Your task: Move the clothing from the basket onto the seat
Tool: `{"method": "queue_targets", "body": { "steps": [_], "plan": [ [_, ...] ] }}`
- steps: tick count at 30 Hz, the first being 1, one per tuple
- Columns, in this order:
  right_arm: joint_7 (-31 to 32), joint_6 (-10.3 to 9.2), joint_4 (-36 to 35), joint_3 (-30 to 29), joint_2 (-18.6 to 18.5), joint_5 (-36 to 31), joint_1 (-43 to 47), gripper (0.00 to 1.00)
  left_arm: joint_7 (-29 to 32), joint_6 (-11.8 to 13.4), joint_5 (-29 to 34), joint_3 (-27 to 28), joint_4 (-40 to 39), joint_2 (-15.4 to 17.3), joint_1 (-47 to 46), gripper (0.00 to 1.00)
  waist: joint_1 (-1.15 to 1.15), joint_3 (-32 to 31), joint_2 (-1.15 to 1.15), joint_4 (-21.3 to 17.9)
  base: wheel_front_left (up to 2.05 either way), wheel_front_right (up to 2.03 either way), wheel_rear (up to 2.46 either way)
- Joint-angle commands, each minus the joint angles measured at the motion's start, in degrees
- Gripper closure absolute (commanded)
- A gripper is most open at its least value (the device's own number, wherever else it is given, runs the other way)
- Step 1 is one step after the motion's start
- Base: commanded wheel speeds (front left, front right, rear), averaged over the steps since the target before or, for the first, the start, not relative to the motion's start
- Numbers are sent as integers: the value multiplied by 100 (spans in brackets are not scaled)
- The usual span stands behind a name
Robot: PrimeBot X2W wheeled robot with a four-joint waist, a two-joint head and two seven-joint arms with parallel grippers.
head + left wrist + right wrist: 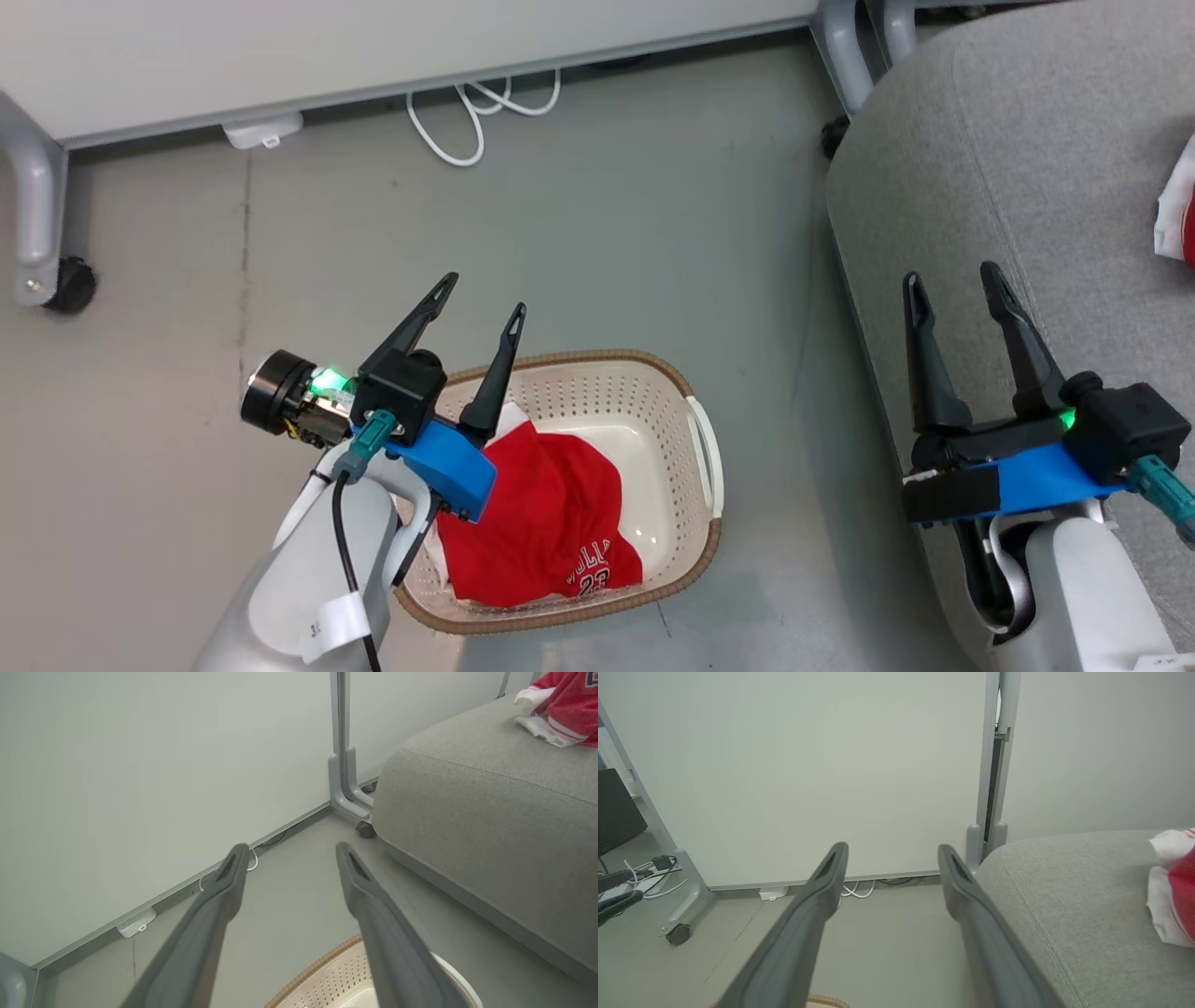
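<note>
**Head view: both claws released and empty, one garment in the basket, one on the seat**

Left arm comes in from the lower left. Left claw (485, 293) hovers above the left rim of the cream perforated plastic basket with the brown woven-look rim (597, 357), fingers spread, gripping nothing. Right claw (950, 273) hangs over the near edge of the large grey fabric seat (1027, 187), also spread and empty.

Red jersey with white trim (541, 523) lies crumpled in the basket's left half. Its lettering is folded and only "23" reads clearly. The left arm's blue mount covers its upper-left corner. A second red-and-white garment (565, 709) lies on the seat, cut off at the frame edge, so I cannot tell which piece it is.

Basket stands on the grey floor (653, 233), near the seat's side but apart from it. Open floor runs from the basket to the white panel, where a white cable (467, 121) loops at the foot. A black castor (70, 285) sits far left.
</note>
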Motion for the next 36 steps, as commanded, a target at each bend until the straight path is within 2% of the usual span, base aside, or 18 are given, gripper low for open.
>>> {"method": "queue_targets", "body": {
  "steps": [1, 7, 13, 21, 29, 36],
  "plan": [
    [2, 1, -50, 15, -13, -17, -147, 0, -15, -1, -77, -192, 170, 116, -234, 0, -1, 406, 0, -259, 0, 0, 0],
    [2, 1, -152, 62, -2, 9, -478, 0, -15, -2, -276, -1181, 889, 434, -948, 0, -1, 1017, 0, -494, 0, 0, 0],
    [2, 1, -227, 168, 9, 35, -719, 0, -16, -2, -473, -2054, 1658, 596, -1474, 0, -1, 1528, 0, -652, 0, 0, 0],
    [2, 1, -330, 311, 15, 154, -1039, 0, -11, -3, -797, -3236, 2590, 624, -2115, 0, -1, 2148, 0, -815, 0, 0, 0],
    [2, 1, -498, 342, 16, 208, -1285, 0, 439, -2, -1189, -4394, 3344, 579, -2622, 0, -1, 2762, 0, -956, 0, 0, 0],
    [1, 1, -627, 339, 15, 270, -1418, 0, 887, -3, -1468, -4915, 3562, 680, -2882, 0, -1, 3286, 0, -1048, 0, 0, 0]
  ]
}}
